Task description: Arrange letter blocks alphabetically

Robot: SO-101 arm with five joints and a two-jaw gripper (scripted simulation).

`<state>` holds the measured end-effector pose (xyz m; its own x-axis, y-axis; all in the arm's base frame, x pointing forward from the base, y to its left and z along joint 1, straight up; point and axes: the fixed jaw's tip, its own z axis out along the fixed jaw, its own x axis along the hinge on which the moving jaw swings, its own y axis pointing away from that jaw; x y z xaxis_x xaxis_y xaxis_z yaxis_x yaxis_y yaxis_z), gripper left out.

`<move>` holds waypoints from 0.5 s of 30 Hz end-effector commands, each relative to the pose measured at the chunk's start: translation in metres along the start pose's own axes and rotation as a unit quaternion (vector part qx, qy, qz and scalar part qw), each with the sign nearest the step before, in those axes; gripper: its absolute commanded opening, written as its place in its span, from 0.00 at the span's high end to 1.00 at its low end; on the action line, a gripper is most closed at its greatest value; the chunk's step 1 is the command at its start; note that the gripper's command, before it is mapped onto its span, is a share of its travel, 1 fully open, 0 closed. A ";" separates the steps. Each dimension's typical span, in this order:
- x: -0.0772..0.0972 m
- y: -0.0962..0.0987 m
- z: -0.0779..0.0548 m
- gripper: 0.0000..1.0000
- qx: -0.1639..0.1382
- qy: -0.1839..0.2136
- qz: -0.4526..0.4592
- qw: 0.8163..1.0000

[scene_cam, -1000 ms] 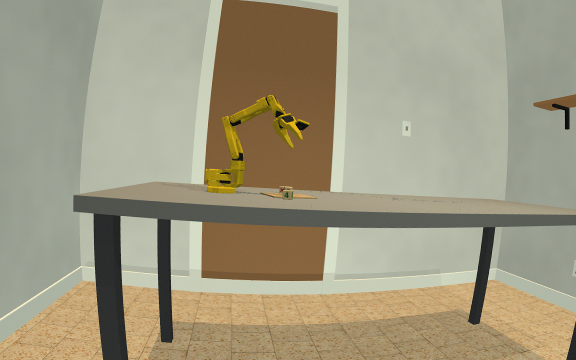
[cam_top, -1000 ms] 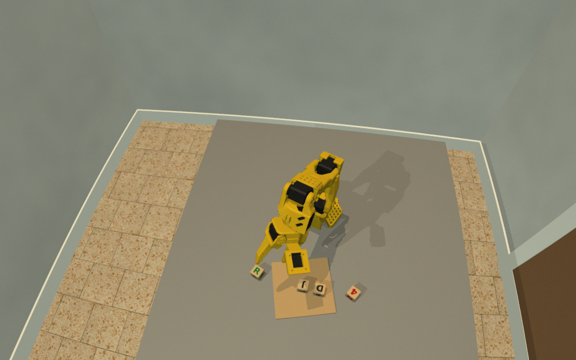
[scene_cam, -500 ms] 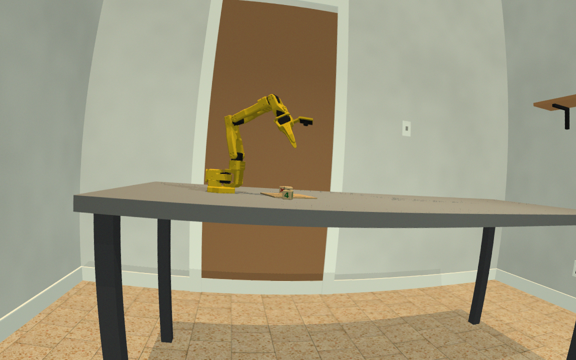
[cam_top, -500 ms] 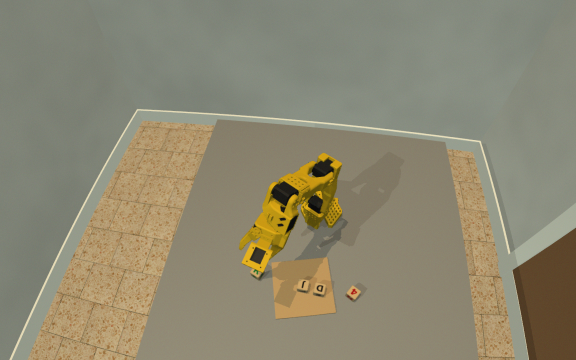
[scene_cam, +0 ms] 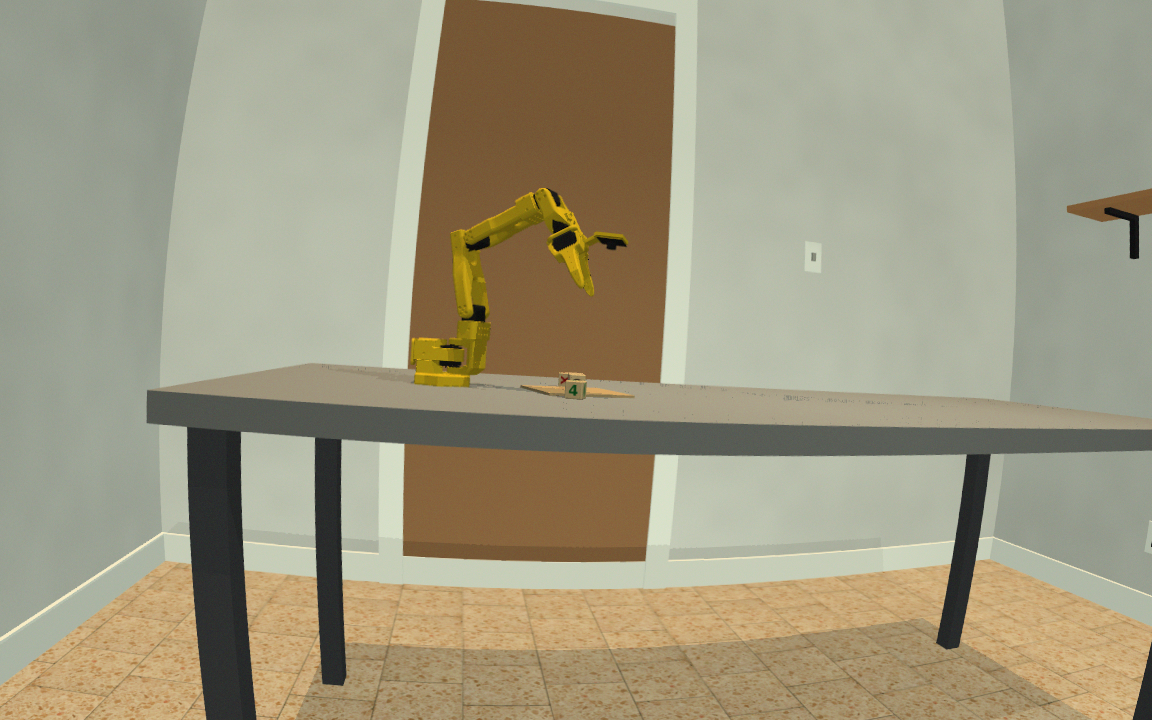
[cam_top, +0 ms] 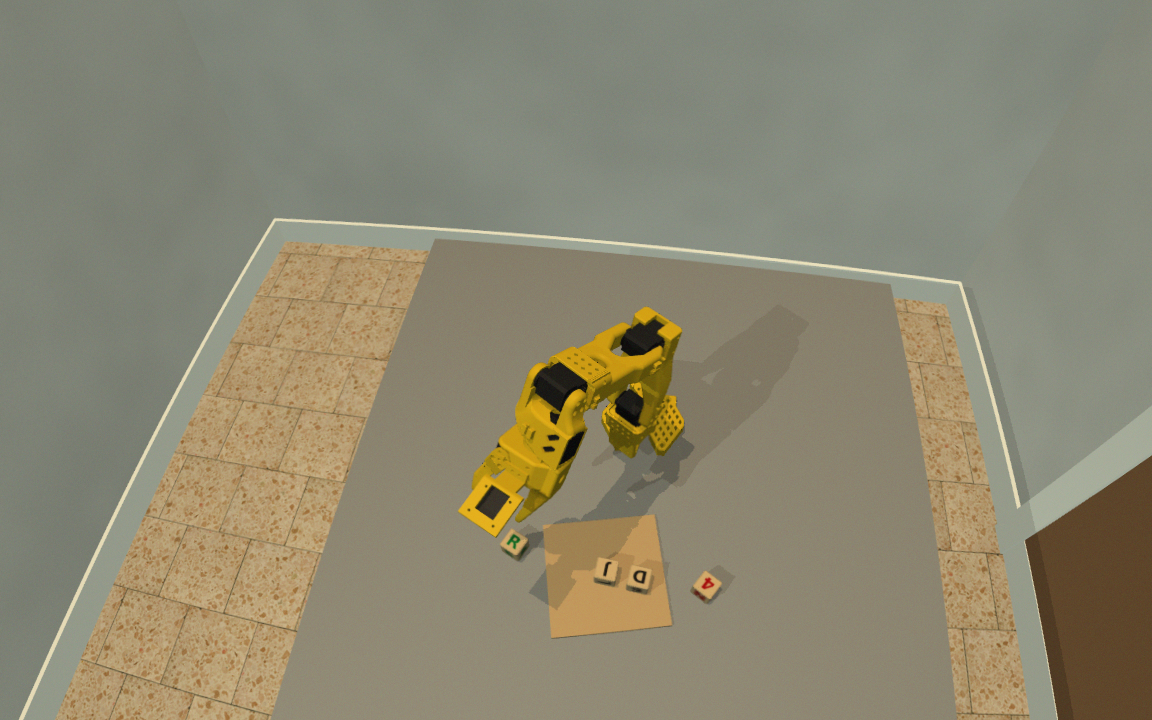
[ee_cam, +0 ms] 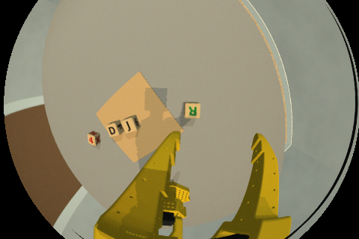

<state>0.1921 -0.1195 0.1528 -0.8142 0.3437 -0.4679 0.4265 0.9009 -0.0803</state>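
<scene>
Ideally, the open, apparently empty gripper (cam_top: 508, 512) (scene_cam: 590, 291) (ee_cam: 216, 135) squares over R (cam_top: 513, 543) (ee_cam: 192, 110), off the mat (cam_top: 580, 608) (scene_cam: 616, 394) (ee_cam: 127, 101), before gripping, then turns it roughly half round to set beside J (cam_top: 605, 571) (ee_cam: 129, 124).

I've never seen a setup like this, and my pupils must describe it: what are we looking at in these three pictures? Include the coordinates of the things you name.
The machine is one small yellow robot arm ending in a gripper (cam_top: 511, 523) (ee_cam: 218, 134) with two fingers. One picture looks down from above; one looks from the side, across the table (cam_top: 419, 626) (scene_cam: 741, 420); the third comes from a camera by the gripper. A tan mat (cam_top: 580, 613) (ee_cam: 131, 93) carries blocks J (cam_top: 605, 571) (ee_cam: 129, 125) and D (cam_top: 639, 578) (ee_cam: 113, 129). Block R (cam_top: 514, 542) (ee_cam: 192, 110) and the block showing a red 4 (cam_top: 706, 584) (ee_cam: 92, 139) lie off it, on opposite sides. The gripper is open, holding nothing.
</scene>
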 end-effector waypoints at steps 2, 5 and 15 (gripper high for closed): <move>-0.008 -0.002 -0.009 0.68 0.006 -0.031 0.007 0.999; -0.007 -0.002 -0.006 0.68 0.005 -0.023 0.007 1.000; 0.012 0.001 0.038 0.68 -0.015 0.091 0.007 0.996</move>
<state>0.1939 -0.1211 0.1194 -0.8654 0.3852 -0.3206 0.4226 0.9047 -0.0538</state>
